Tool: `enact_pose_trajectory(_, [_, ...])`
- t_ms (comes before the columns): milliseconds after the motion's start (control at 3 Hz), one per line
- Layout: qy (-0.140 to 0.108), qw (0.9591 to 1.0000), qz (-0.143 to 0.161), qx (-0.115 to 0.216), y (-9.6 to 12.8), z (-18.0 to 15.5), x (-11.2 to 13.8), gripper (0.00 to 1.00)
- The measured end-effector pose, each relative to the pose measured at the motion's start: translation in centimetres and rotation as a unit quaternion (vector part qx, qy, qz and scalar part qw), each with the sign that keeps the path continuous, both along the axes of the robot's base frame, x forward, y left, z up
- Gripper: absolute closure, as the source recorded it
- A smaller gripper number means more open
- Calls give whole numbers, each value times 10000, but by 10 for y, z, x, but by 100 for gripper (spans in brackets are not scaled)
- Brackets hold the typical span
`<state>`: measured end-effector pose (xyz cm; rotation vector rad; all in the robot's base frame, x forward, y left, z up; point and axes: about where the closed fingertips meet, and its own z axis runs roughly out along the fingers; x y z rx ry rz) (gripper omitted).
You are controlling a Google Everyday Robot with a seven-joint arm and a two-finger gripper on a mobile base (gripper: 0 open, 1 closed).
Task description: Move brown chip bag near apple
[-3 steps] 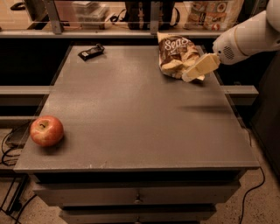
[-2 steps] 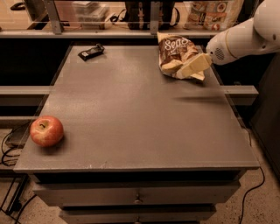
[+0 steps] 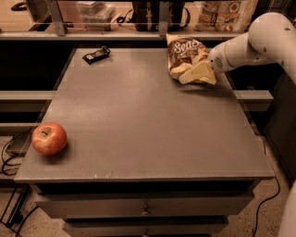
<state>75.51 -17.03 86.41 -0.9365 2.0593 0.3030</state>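
Observation:
The brown chip bag (image 3: 184, 50), dark brown with white script on top and pale tan below, lies at the far right of the grey table (image 3: 148, 125). My gripper (image 3: 196, 74) reaches in from the right on the white arm (image 3: 259, 39) and lies over the bag's lower right part, low over the table top. The apple (image 3: 49, 138), red with yellowish patches, sits at the near left corner of the table, far from the bag and the gripper.
A small flat black object (image 3: 96, 55) lies at the far left of the table. A shelf with boxes and packages (image 3: 226, 14) runs behind the table. Cables (image 3: 11, 152) hang below the left edge. Drawers (image 3: 145, 208) front the table.
The arm has moved left towards the bag. The gripper, which was at the bag's right edge, now covers its lower right part. The bag and apple have not moved.

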Motion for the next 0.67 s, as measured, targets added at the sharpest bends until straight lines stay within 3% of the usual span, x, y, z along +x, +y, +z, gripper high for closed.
enact_pose_trajectory(333, [-29, 10000, -7, 14, 5, -5, 8, 19])
enact_pose_trajectory(667, [-336, 9994, 3, -128, 7, 18, 5, 42])
